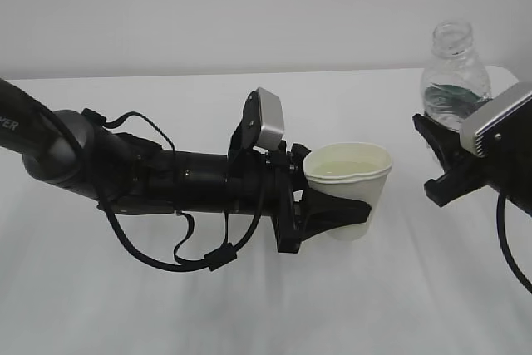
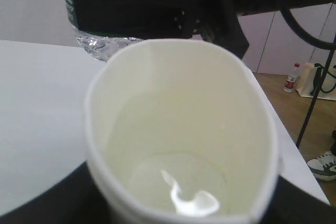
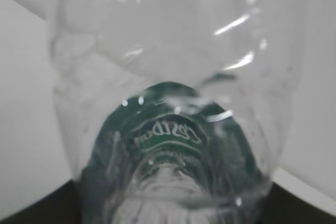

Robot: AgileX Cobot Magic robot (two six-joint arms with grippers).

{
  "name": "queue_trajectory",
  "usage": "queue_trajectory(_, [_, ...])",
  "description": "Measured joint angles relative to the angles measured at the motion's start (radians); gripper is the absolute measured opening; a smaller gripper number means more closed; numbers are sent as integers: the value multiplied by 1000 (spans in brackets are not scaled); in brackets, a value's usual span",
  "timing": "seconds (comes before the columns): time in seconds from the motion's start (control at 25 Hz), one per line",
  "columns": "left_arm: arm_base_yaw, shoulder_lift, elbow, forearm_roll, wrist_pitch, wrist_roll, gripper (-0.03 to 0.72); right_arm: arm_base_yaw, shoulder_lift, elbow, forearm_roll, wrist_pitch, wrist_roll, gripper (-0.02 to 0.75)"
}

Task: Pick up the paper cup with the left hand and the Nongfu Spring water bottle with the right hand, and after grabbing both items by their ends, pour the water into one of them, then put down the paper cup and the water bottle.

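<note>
Mid-frame we're seeing the left hand [image 1: 332,205] gripping the paper cup [image 1: 353,179], water [image 2: 178,187] pooling inside; far right, the right hand [image 1: 445,155] is clamping the upright C'estbon water bottle [image 1: 453,72].

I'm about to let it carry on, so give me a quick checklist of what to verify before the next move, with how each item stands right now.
1. Left gripper holds the cup: ok, fingers clasp its wall and the rim is squeezed out of round.
2. Cup upright: ok, rim level in the exterior view.
3. Water in the cup: ok, a shallow pool shows in the left wrist view.
4. Right gripper holds the bottle: ok, fingers close around its lower body.
5. Bottle upright and uncapped: ok, open neck points up.
6. Water left in the bottle: cannot tell.
</note>
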Motion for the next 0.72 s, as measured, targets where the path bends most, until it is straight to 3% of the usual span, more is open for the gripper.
queue_trajectory(0.52, [0, 0, 0, -12, 0, 0, 425, 0, 0, 0, 5, 0, 172, 354])
queue_trajectory(0.72, [0, 0, 0, -13, 0, 0, 425, 0, 0, 0, 74, 0, 253, 354])
